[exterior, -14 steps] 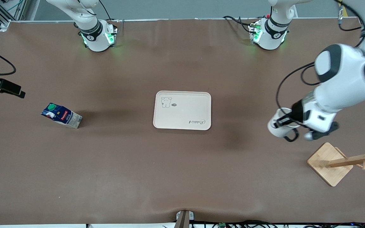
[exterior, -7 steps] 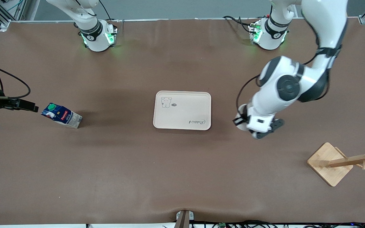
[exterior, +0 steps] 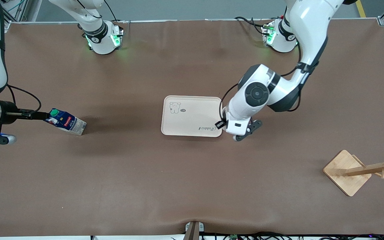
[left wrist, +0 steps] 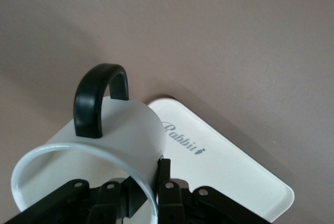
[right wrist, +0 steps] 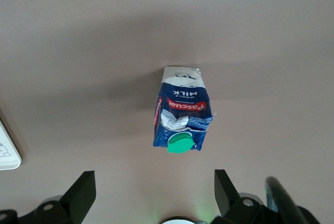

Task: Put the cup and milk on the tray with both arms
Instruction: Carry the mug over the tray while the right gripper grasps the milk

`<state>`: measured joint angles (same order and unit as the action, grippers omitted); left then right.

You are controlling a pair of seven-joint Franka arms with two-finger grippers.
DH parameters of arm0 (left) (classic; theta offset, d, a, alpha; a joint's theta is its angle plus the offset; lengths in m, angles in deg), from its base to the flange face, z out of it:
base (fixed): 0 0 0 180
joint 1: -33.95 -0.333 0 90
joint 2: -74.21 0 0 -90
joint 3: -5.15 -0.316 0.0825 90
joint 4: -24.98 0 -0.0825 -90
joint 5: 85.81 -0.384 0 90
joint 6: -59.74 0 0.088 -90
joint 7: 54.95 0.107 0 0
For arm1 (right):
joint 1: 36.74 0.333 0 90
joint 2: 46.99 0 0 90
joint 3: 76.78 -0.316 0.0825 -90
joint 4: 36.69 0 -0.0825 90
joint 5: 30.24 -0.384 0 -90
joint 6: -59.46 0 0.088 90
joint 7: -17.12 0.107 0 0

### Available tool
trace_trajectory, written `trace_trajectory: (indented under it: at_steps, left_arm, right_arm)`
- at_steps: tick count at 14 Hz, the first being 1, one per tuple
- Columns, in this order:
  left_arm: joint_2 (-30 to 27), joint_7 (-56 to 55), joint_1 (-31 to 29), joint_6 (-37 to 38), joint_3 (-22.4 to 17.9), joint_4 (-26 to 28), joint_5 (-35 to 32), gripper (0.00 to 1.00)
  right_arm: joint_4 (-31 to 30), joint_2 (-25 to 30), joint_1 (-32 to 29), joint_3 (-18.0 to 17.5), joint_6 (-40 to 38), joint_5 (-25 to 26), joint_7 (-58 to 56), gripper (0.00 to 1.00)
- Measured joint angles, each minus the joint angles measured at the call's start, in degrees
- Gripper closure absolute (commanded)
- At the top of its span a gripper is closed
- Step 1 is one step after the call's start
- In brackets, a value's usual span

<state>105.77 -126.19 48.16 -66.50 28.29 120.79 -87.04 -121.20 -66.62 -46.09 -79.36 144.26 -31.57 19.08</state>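
Standing at the table's nine o'clock end, the milk [exterior: 65, 122] faces my right gripper [right wrist: 151, 195], fingers spread wide and empty. At centre the tray [exterior: 192, 115] lies bare; at its three o'clock edge my left gripper [left wrist: 143, 195] pinches the cup [left wrist: 112, 145], arm bent low.

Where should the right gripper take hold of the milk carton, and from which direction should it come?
Probably the flat side walls of the milk, below the green cap, coming down from above. The carton stands upright on the table, and the right gripper is open wider than it.
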Motion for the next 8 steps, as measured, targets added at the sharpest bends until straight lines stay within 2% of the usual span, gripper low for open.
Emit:
trace_trajectory:
  at_steps: [2, 3, 4, 6, 8]
  left_arm:
    - [2.00, -1.57, 1.01, -1.55, -0.08, -0.03, 0.00, 1.00]
    - [2.91, -2.47, 1.37, -2.23, -0.08, -0.09, 0.00, 1.00]
    - [3.79, -3.99, 1.93, -2.65, -0.08, -0.37, 0.00, 1.00]
    - [5.50, -8.20, 3.34, -2.91, -0.09, -1.66, 0.00, 1.00]
    - [6.70, -10.55, 4.25, -2.92, -0.10, -2.74, 0.00, 1.00]
  right_arm:
    - [-0.70, -0.22, -0.89, 0.14, 0.06, 0.00, 0.82, 0.00]
    - [-1.91, -0.25, -1.56, 0.18, 0.62, 0.00, 0.96, 0.08]
    - [-3.57, -0.26, -2.22, 0.21, 1.07, 0.00, 0.96, 0.00]
    - [-8.10, 0.02, -3.22, 0.22, 2.65, -0.02, 0.96, 0.00]
    - [-14.53, 1.96, -3.40, 0.22, 11.02, -0.03, 1.08, 0.00]
